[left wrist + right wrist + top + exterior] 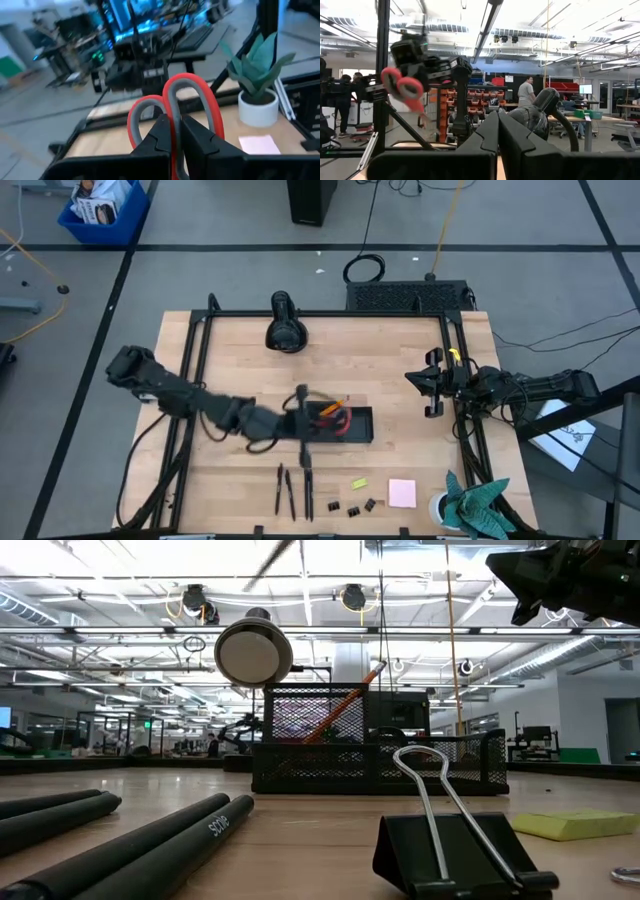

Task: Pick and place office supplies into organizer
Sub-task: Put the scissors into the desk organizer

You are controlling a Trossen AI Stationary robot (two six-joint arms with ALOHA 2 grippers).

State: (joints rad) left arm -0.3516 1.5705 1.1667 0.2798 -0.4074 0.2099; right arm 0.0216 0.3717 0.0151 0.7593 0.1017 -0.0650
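Observation:
My left gripper (312,418) is over the black mesh organizer (355,425) and is shut on the red-handled scissors (172,95). Their handle loops stick out ahead of the fingers, toward the table's near right corner. The right wrist view shows them raised in the air (400,85). An orange pencil (345,705) leans in the organizer. Black pens (285,490), three binder clips (352,508), a yellow-green piece (358,482) and a pink pad (402,493) lie on the near part of the table. My right gripper (432,385) waits shut at the right edge. My left gripper pinches the scissors between its two fingers where the two red handle loops meet (175,147). The loops stand out beyond the fingertips (162,135). The blades point down below the handles. The scissors are lifted clear of the table, above the organizer.
A black rounded device (285,330) stands near the far edge. A teal cloth plant in a white pot (470,505) sits at the near right corner. Bare wood lies between the organizer and my right gripper.

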